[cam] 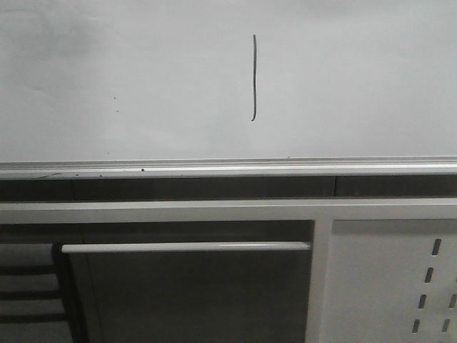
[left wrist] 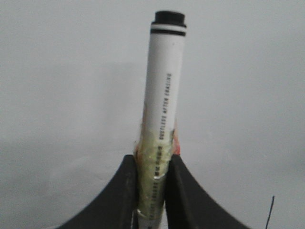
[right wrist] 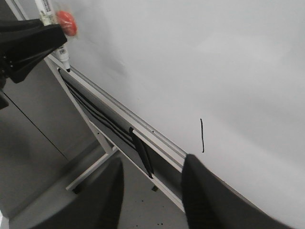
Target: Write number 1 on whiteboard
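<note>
With the number 1 standing finished at mid-upper whiteboard, your left gripper clenched on the marker and your right gripper spread and empty, any careless retreat risks a stray streak.

The left gripper is seen in the left wrist view w/ its two black fingers pressed tight on a white marker, held approx. crosswise to the fingers. In the right wrist view the same gripper is seen as a dark shape off to one side. The right gripper is held wide apart, w/ nothing gripped betw. its fingers. No arm is seen in the front view.
</note>
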You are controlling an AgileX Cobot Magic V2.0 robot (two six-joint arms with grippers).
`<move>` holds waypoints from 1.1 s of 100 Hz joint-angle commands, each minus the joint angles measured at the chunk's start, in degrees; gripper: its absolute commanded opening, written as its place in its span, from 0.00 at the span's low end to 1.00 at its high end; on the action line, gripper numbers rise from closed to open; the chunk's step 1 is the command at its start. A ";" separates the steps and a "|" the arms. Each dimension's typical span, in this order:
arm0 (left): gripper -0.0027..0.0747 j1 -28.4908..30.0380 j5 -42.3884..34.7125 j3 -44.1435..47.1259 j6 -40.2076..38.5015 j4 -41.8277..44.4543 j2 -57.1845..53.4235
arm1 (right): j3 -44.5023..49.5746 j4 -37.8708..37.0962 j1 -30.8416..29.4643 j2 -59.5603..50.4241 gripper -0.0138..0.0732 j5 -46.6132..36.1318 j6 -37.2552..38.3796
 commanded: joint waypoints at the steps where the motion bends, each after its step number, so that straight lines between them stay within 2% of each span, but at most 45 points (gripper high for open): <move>1: 0.01 -0.47 -4.05 -2.80 -1.02 2.49 0.53 | -1.29 3.08 -0.50 -1.05 0.46 -3.22 0.03; 16: 0.01 0.10 -7.16 -4.26 -2.79 2.64 3.31 | -1.29 3.30 -0.50 -1.05 0.46 -3.22 0.03; 49: 0.01 3.76 -7.16 -4.65 -6.76 4.65 6.09 | -1.29 3.30 -0.50 -1.05 0.46 -3.22 0.03; 69: 0.01 5.51 -5.64 -5.59 -6.86 4.92 7.22 | -1.29 3.30 -0.50 -1.05 0.46 -3.22 0.03; 110: 0.01 5.46 -6.57 -7.31 -6.76 4.92 8.97 | -1.29 3.30 -0.50 -1.05 0.46 -2.44 0.03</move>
